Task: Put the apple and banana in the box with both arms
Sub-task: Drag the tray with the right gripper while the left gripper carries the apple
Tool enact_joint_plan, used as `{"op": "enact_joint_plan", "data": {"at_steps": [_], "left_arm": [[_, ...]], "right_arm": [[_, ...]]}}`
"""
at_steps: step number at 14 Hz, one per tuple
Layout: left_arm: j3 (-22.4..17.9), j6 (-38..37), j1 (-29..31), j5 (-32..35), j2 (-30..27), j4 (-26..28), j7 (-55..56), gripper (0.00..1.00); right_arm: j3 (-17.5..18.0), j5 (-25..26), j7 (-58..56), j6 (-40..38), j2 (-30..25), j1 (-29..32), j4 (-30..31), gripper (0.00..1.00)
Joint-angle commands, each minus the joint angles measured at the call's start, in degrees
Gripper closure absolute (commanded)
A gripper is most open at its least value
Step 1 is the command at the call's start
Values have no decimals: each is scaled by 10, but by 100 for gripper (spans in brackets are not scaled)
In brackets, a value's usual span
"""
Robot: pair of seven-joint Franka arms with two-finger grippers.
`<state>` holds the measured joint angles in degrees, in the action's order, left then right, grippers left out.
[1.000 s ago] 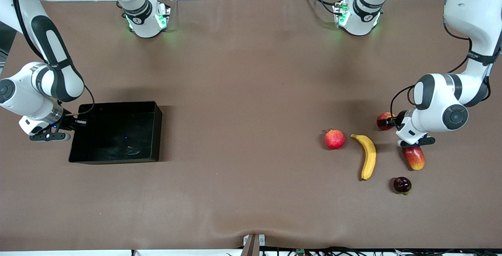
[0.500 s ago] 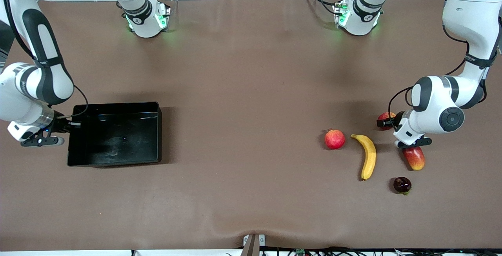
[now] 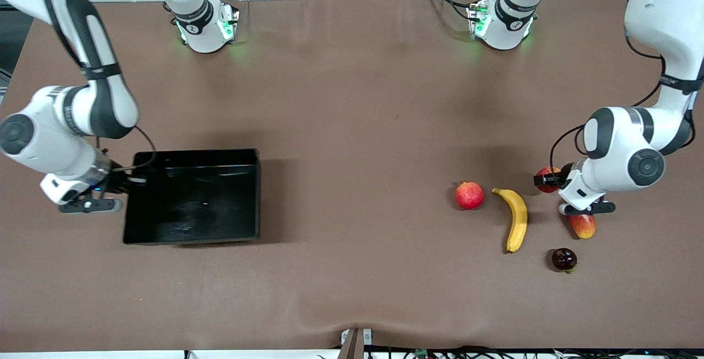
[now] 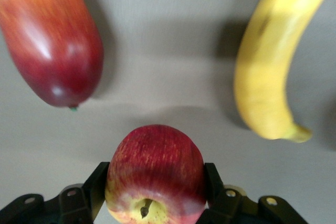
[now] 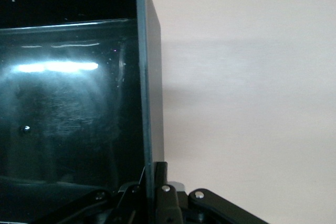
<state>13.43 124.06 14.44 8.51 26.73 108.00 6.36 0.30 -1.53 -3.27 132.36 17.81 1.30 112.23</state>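
**Both claws clamped: one on the box wall, one on the apple**

Starting at the left of the front frame: the right claw (image 3: 118,183) is down at the box (image 3: 192,235), pinched shut on its short wall at the right arm's end of the counter (image 3: 352,100). The right wrist view backs that up, with the wall running straight into the claw (image 5: 152,182) and the fingers (image 5: 160,174) tight against it. The box (image 5: 68,108) is glossy black and sits in the left-middle of the frame. Can't see anything inside it.

Moving across to the right-middle, there's a round pinkish-red fruit (image 3: 469,194) with a little crown tip, then the banana (image 3: 515,218) just beside it, lying on the counter with its curve running toward the front camera.

Next, the left claw (image 3: 544,180) is clamped on the apple (image 3: 548,178). From the left wrist view the apple (image 4: 155,174) sits squarely between the fingers (image 4: 97,187), stem dimple facing the camera, claw (image 4: 155,184) snug on both sides. Can't tell whether it's off the counter or resting on it.

The mango (image 3: 583,225) is partly hidden under the left arm's wrist, nearer the front camera than the apple. In the wrist view the mango (image 4: 50,38) and banana (image 4: 273,61) flank the apple.

Lower right: a dark purple fruit (image 3: 564,259), well apart from the banana.
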Motion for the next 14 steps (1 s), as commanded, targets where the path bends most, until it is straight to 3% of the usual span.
{"op": "enact_joint_plan", "data": {"at_steps": [1,6,10,14], "left_arm": [[23,-51,1,11,-47,-12,-3,100],[87,-223,0,4,-64,-137,13,100],[144,-239,0,-29,-66,-164,78,100],[207,-239,-9,-29,-57,-156,180,100]], "right_arm": [[-4,-15,110,-2,-30,-72,24,100],[-5,-20,386,80,-15,-272,24,100],[-5,-21,472,168,35,-359,21,100],[-5,-21,475,165,63,-399,22,100]]}}
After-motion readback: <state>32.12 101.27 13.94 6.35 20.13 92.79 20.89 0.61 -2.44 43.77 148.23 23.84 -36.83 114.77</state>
